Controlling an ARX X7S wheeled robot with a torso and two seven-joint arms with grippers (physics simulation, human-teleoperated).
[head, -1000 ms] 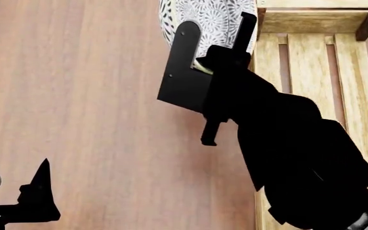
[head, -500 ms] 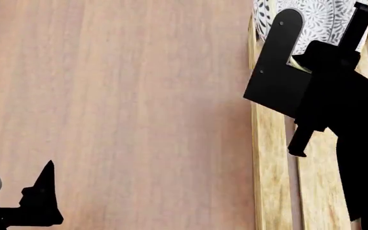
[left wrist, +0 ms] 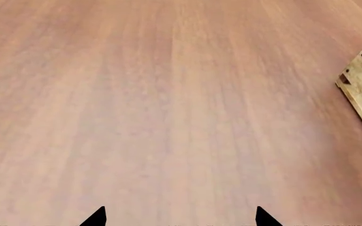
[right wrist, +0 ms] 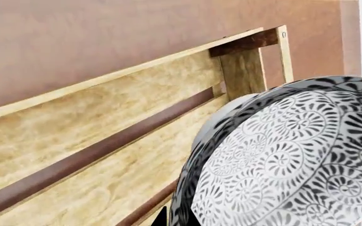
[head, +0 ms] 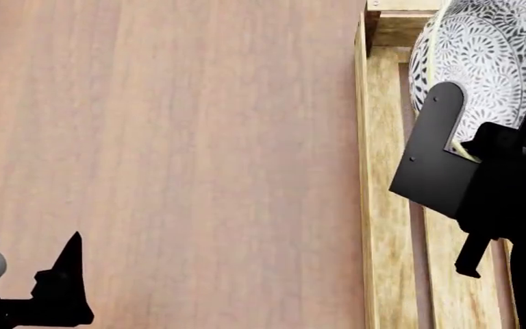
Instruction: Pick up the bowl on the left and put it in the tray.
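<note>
Clamped on the rim of the bowl (head: pixel 482 62), the right claw (head: pixel 492 147) is held above the slatted floor of the tray (head: pixel 386 205), near its far corner post, so that the bowl, tilted on edge, can be lowered inside. Well apart from the tray, the left claw (head: pixel 25 274) is kept spread over the bare desk (head: pixel 172 137).

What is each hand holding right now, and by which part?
The right hand grips the bowl by its rim, over the tray. The left hand holds nothing.
</note>
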